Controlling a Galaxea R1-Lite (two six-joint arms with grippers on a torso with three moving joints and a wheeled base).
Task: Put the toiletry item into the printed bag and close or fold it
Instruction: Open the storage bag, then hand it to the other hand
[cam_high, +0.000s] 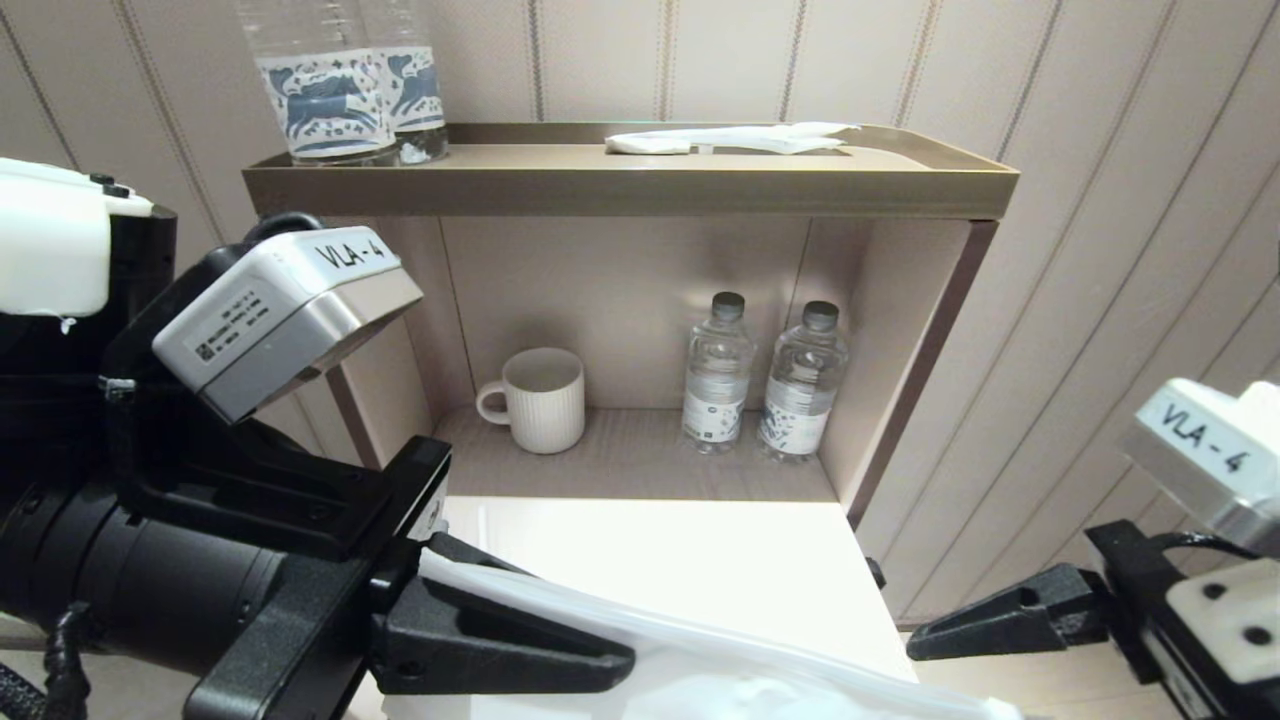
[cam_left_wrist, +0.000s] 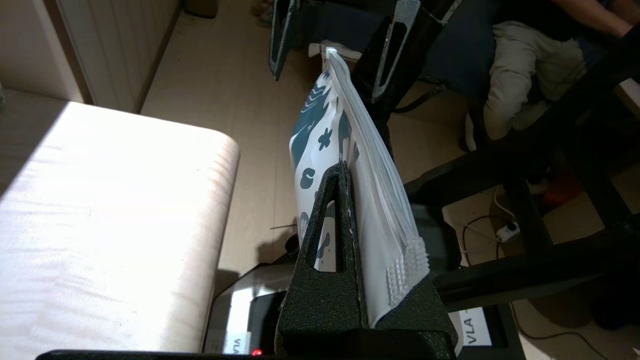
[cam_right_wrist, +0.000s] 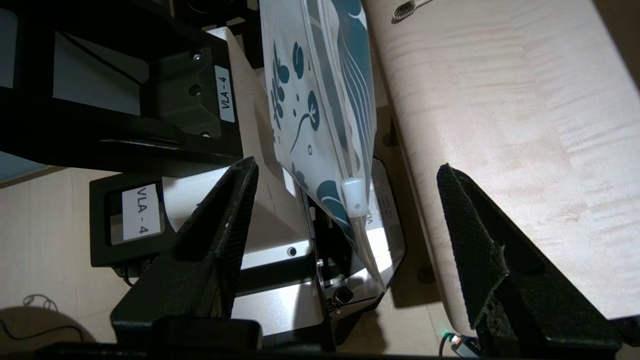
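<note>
The printed bag (cam_high: 720, 670), white with teal leaf motifs, hangs on edge off the front of the pale table (cam_high: 700, 560). My left gripper (cam_high: 600, 650) is shut on one end of the printed bag (cam_left_wrist: 325, 135), with its fingers (cam_left_wrist: 330, 235) clamping the edge. My right gripper (cam_right_wrist: 347, 167) is open, one finger on each side of the other end of the bag (cam_right_wrist: 320, 90) and near its white zip slider (cam_right_wrist: 354, 196), touching nothing. A toothbrush head (cam_right_wrist: 406, 7) lies on the table (cam_right_wrist: 525, 125). In the head view the right gripper (cam_high: 930, 640) is at the lower right.
Behind the table is a shelf unit holding a ribbed mug (cam_high: 540, 400) and two small water bottles (cam_high: 717, 375) (cam_high: 805, 385). Its top tray (cam_high: 630, 180) carries bottles with blue-printed labels (cam_high: 340, 90) and a plain white packet (cam_high: 740, 138). A seated person (cam_left_wrist: 525, 75) and floor cables (cam_left_wrist: 500, 230) are nearby.
</note>
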